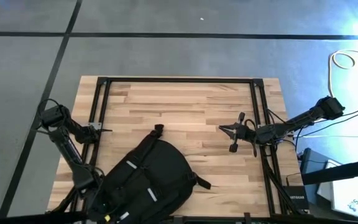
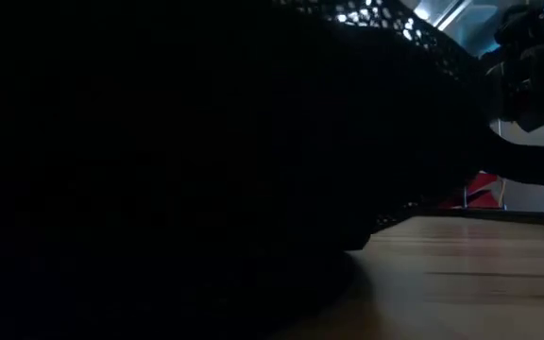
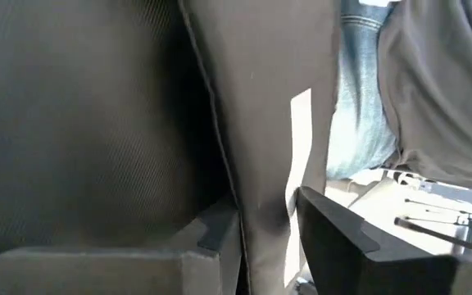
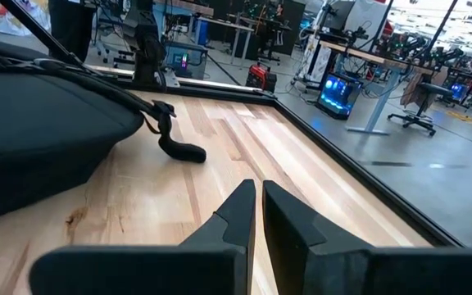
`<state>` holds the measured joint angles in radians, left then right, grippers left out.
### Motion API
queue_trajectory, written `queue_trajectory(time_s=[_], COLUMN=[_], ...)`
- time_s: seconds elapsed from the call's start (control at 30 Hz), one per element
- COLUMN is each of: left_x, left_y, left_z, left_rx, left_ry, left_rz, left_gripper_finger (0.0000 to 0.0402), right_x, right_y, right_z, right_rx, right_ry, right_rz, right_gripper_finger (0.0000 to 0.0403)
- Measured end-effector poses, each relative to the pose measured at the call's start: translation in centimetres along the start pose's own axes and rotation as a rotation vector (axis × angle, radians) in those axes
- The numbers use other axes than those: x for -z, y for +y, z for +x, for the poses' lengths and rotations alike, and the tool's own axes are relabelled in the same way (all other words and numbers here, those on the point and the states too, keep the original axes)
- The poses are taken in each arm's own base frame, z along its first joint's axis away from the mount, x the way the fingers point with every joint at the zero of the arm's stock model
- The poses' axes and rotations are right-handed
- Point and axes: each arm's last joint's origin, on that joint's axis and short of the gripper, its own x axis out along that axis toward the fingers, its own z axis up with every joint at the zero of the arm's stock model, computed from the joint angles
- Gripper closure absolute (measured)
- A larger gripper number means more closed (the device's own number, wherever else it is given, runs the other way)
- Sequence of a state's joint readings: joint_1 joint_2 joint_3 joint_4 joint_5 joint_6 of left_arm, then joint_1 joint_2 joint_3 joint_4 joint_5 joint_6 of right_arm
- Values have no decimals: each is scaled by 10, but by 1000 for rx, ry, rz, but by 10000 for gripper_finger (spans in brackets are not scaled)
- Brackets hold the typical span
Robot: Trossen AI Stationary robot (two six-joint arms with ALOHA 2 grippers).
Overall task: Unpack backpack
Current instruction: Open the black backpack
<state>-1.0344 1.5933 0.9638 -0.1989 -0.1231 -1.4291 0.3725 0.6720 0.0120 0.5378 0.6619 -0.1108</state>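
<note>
- The large black fabric backpack [image 1: 146,180], rounded and oval with grey-white reflective strips, lay on the near left part of the pale wooden slat table [image 1: 185,106], and its lower edge was cut off by the bottom of the high view.
- A black strap with a small loop [image 1: 157,130] reached from the backpack's top toward the middle of the table, and another strap end [image 1: 201,182] stuck out on its right side.
- The left gripper [image 3: 265,238] was at the near left edge of the table, close against the backpack; from above, the arm's lower joints and the bag hid where the fingers met the fabric.
- In the left wrist view the two dark fingers [image 3: 342,246] stood only slightly apart with a fold of black backpack fabric running between them, not yet pinched in the narrow gap.
- The right gripper [image 1: 224,129] hovered over bare wood right of the table's centre, well apart from the backpack, and its fingers [image 4: 240,217] were closed together with nothing between them.
- The low view was almost wholly blocked by the backpack's dark bulk [image 2: 159,170]; only a strip of table, the right gripper, a strap and something red at the right and a patch of mesh fabric at the top could be made out.
- A person's blue denim clothing [image 3: 363,106] showed beyond the bag in the left wrist view, cut off by the frame.
</note>
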Motion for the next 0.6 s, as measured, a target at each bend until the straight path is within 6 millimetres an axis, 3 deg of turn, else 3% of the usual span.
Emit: queue_trajectory(time_s=[0.37, 0.6], left_x=[-20, -43], left_y=[-2, 4], left_z=[9, 10], left_rx=[48, 27], left_ry=[-40, -59], left_rz=[116, 218], left_gripper_finger=[307, 391], right_x=[1, 2], right_y=[0, 0], right_z=[0, 0], right_rx=[-1, -1], right_ry=[14, 14], right_rz=[-11, -11], right_gripper_finger=[393, 393])
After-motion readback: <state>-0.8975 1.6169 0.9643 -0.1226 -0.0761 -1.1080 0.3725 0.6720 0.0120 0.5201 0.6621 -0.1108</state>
